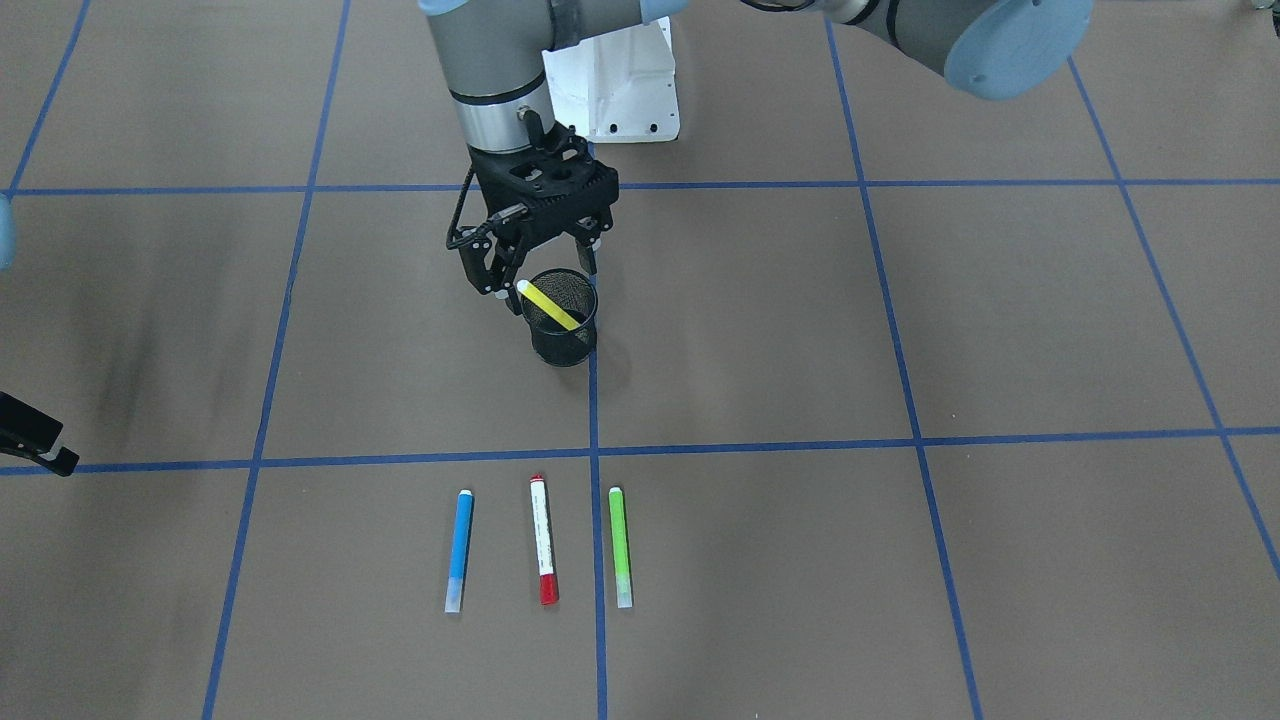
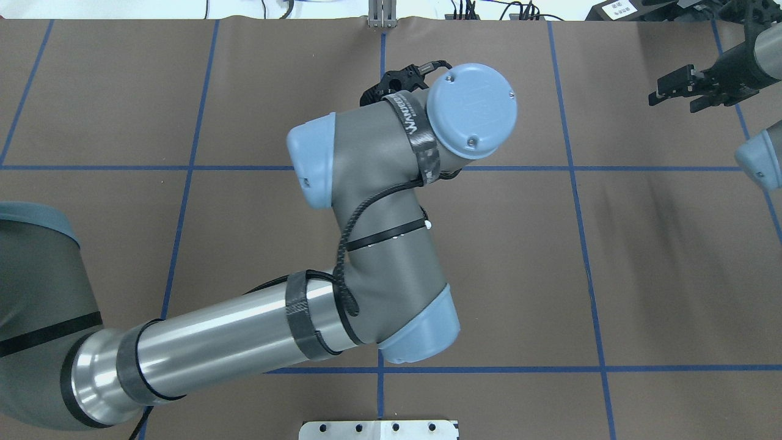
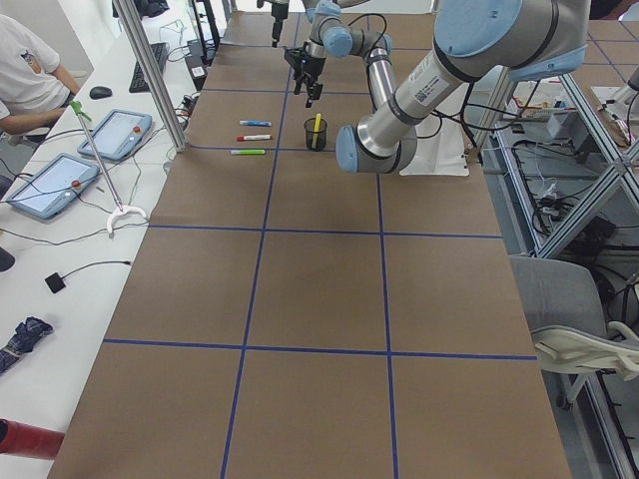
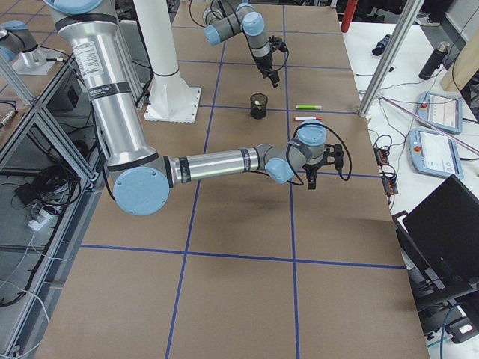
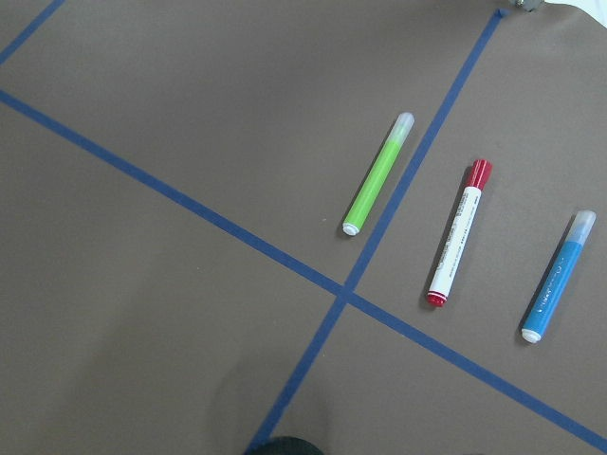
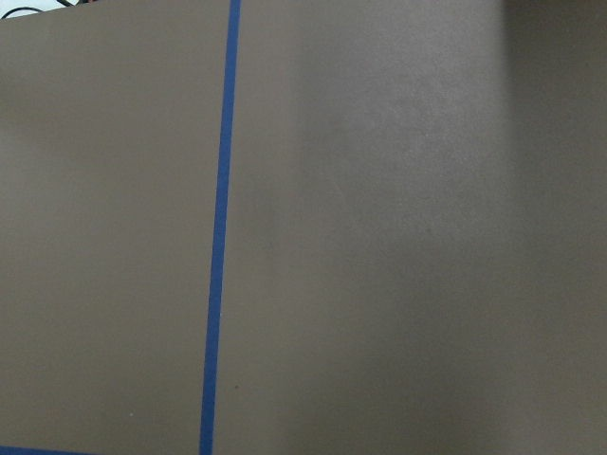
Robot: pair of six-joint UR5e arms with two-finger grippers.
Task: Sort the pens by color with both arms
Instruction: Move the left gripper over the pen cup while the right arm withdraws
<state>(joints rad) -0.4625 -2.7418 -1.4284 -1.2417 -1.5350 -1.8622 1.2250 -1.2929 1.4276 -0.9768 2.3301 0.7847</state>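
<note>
Left gripper [image 1: 545,276] is hovering right over the black mesh cup [image 1: 563,345], fingers spread, gripping nothing. Yellow pen [image 1: 550,305] is sitting inside the cup, leaning, with its pale end poking over the rim. Blue pen [image 1: 460,548], red-capped white marker [image 1: 543,540] and green pen [image 1: 620,545] are lying in a row on the brown table [image 1: 900,560], roughly parallel and apart; the green one is lying just beside a blue tape line [image 1: 597,640]. Right gripper [image 2: 681,95] is hanging well off to the side, fingers apart, empty. Print on the marker barrel and white lettering on the left arm's strap [image 2: 421,131] are showing up too small to read.
</note>
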